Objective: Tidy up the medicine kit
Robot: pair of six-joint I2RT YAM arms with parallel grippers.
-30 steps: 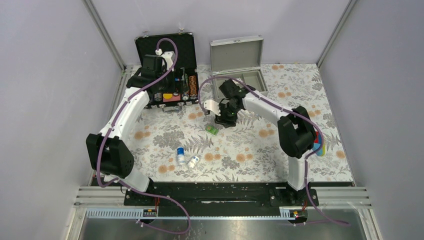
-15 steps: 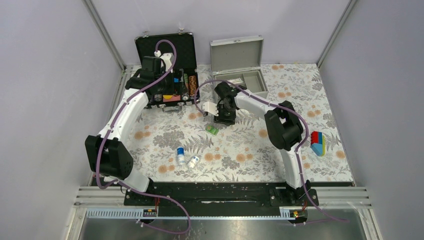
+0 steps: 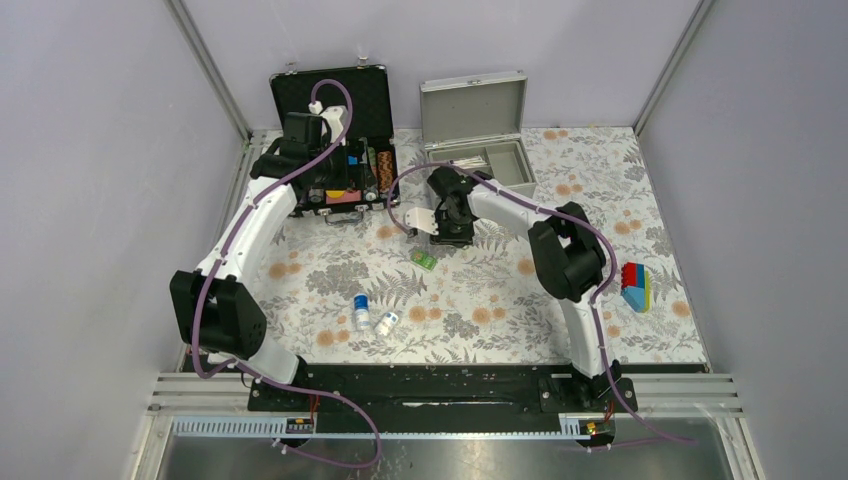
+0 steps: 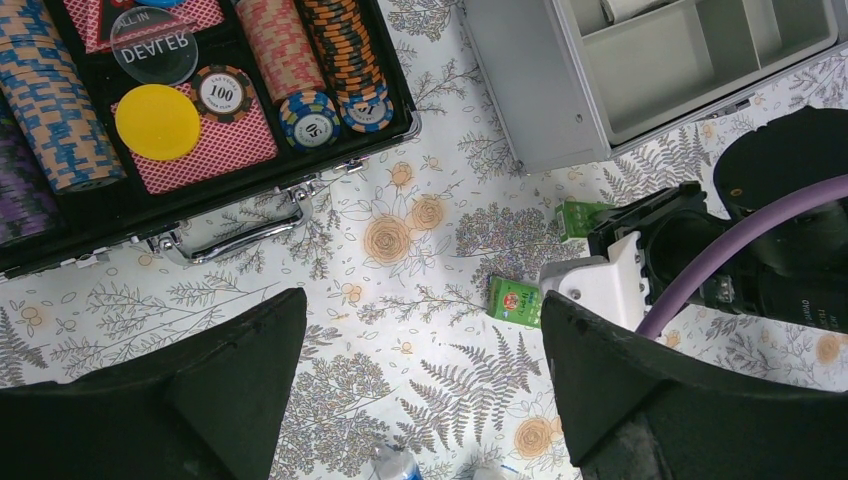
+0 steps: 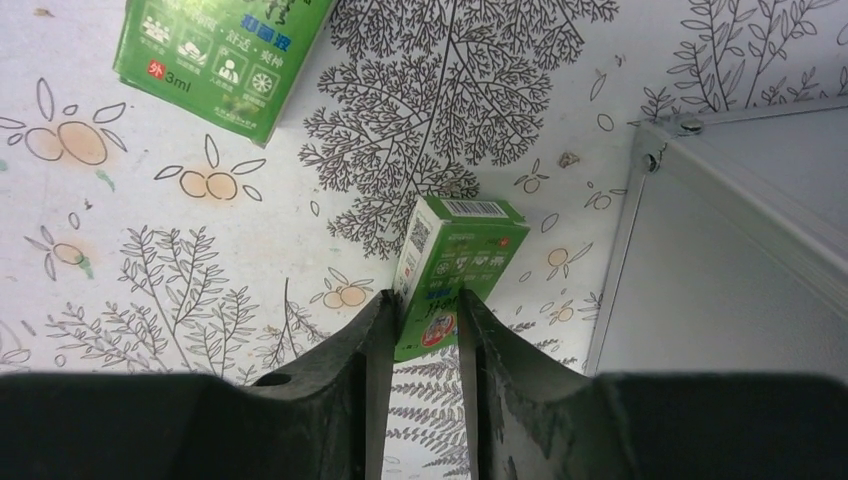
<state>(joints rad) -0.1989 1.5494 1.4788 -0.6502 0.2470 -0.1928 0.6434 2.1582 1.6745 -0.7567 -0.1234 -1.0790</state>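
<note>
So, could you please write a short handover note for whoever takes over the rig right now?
Right hand: part open, over a small green box beside the medicine kit.
Left hand: open, empty, over the table by the poker chip case.
Done: kit lid is up.
Left: the box under the right hand, a second green box and two small bottles are not yet in the kit.

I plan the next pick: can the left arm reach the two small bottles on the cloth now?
Probably yes. The left claw is open and empty, and the two small bottles lie uncovered on the table, on that arm's side, with nothing standing between.
</note>
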